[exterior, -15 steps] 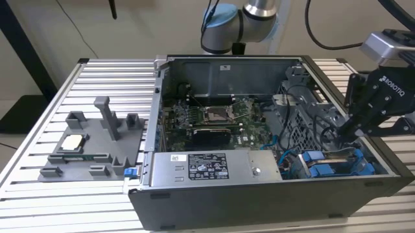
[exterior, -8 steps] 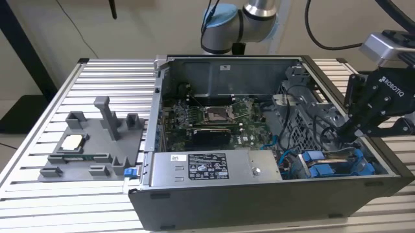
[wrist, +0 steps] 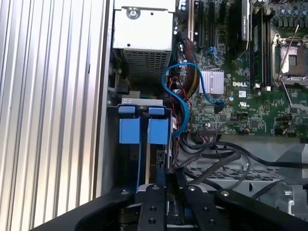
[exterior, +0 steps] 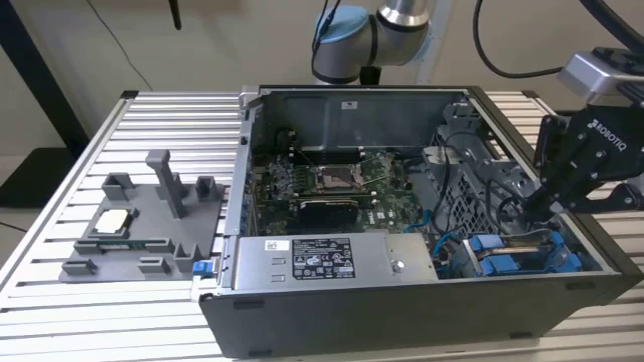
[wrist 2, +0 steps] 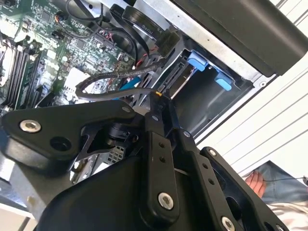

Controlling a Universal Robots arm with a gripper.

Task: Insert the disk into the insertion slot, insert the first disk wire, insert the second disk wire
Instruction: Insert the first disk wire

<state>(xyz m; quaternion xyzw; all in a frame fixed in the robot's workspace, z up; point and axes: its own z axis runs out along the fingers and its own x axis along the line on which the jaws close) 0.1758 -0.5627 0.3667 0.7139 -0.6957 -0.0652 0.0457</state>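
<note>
gripper (exterior: 533, 208) reaches into the open pc case (exterior: 403, 320) at the exterior view's right, tips right by the disk (wrist: 158, 130). disk sits in the insertion slot (wrist: 142, 101), blue carrier tabs showing. fingers (wrist: 153, 197) nearly closed at the tips. black cable (wrist 2: 110, 89) runs up to them, cant tell if pinched. psu box (exterior: 332, 260) near.

Black gripper (wrist 2: 157, 96) near the dark insertion slot (wrist 2: 211, 105) — blue tabs (wrist 2: 197, 61), green motherboard (wrist 2: 72, 50) beside.
</note>
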